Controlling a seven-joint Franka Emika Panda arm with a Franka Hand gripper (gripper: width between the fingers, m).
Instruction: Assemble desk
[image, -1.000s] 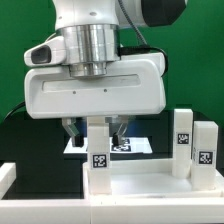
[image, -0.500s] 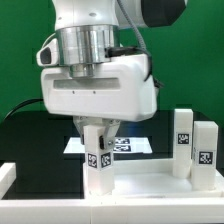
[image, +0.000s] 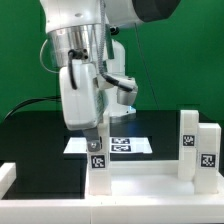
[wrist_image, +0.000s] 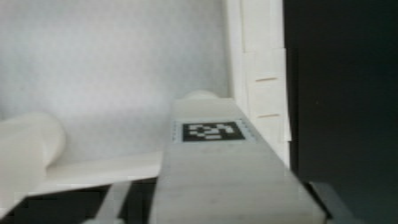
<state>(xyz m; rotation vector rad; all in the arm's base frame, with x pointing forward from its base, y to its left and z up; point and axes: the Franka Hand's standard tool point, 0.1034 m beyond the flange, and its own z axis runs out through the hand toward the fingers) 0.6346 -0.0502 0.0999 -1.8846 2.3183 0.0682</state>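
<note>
A: So, where is the desk's flat panel (image: 150, 182) at this moment?

B: It lies low on the black worktop (image: 30, 140), at the front of the exterior view, a wide white slab with a raised edge. Behind it, flat on the worktop, is the marker board (image: 128, 145).

A: And the block legs?

B: I can make out 3. 1 leg (image: 97, 152) stands upright on the panel, toward the exterior view's left, with a black-and-white tag facing the camera. 2 more legs (image: 196, 143) stand upright side by side at the exterior view's right, just beside each other, each tagged as well.

A: What are the fingers (image: 92, 133) doing?

B: They are closed on that leg at the left, gripping it by its upper part, with the arm's hand turned sideways above it. In the wrist view the same leg (wrist_image: 222, 170) runs away from the camera between the 2 dark fingers (wrist_image: 111, 206), its tag plainly readable on the face turned toward the lens, and the white panel (wrist_image: 125, 80) lies beyond it.

A: Is the leg touching the panel?

B: Its foot meets the panel in the exterior view; whether it is seated in a socket I cannot tell.
</note>
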